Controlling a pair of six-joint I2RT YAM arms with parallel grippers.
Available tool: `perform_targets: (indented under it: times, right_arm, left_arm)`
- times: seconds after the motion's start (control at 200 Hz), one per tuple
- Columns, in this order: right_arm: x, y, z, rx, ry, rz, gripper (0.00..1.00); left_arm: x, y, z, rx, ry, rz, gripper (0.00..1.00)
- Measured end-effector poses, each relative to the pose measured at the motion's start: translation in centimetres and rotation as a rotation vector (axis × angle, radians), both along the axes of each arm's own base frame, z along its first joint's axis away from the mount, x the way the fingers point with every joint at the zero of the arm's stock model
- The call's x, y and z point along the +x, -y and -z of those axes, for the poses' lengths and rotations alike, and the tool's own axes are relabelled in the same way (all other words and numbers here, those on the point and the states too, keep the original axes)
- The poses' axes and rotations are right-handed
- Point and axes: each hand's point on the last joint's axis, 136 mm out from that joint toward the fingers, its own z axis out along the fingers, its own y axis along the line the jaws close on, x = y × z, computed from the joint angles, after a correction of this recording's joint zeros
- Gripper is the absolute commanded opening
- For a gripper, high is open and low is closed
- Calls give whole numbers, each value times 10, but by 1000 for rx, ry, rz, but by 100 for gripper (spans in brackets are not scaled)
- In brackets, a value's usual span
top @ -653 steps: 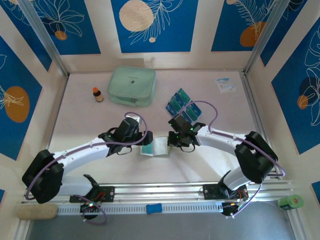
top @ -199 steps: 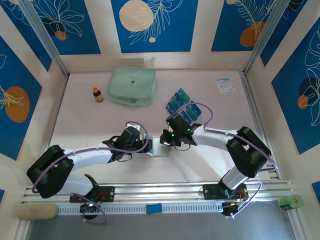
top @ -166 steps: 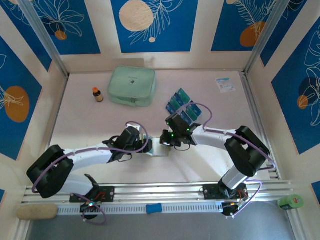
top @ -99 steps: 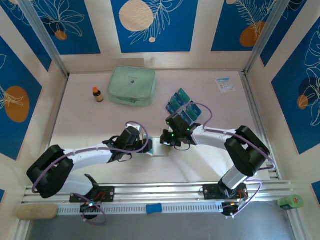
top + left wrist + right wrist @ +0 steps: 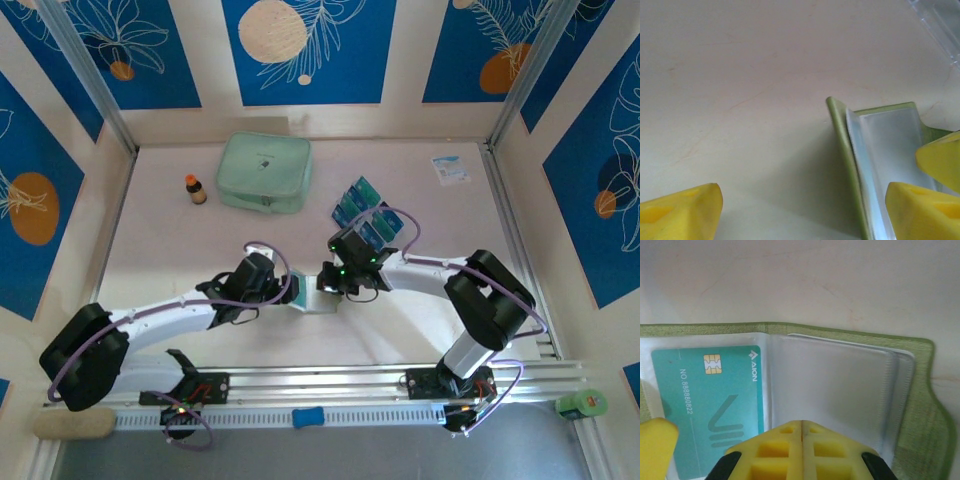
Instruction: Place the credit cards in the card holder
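Keeps the card holder (image 5: 832,385) spread open at the middle of the table (image 5: 200,250), clear sleeves up, for sliding cards in. Already shows one teal card (image 5: 710,405) seated in the nine o'clock sleeve of the right wrist view; leaves the three o'clock sleeve bare. Sets the right gripper (image 5: 802,426), fingers closed tight against each other with nothing visible between, over the holder's inner part — probably for seating that card or smoothing the plastic. Spreads the left gripper (image 5: 800,202) wide, one finger over the nine o'clock flap, likely against folding shut. Leaves the other cards (image 5: 365,212) fanned near, at one o'clock from the holder in the overhead view — within short reach of the right arm.
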Motion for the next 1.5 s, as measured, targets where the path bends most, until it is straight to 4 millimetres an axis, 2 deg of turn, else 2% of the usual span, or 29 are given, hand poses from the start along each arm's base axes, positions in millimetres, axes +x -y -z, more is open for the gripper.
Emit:
perform_targets:
  times: [0.245, 0.52, 0.82, 1.5]
  right_arm:
    - [0, -15, -3, 23, 6, -27, 0]
    - [1, -28, 2, 35, 3, -44, 0]
    - [0, -36, 7, 40, -13, -53, 0]
    - [-2, -43, 15, 45, -33, -63, 0]
  left_arm:
    - [-5, -19, 16, 61, -31, -63, 84]
    - [-10, -35, 30, 102, -59, -119, 84]
    - [-12, -39, 37, 116, -73, -128, 84]
    - [-11, -40, 37, 114, -71, -133, 84]
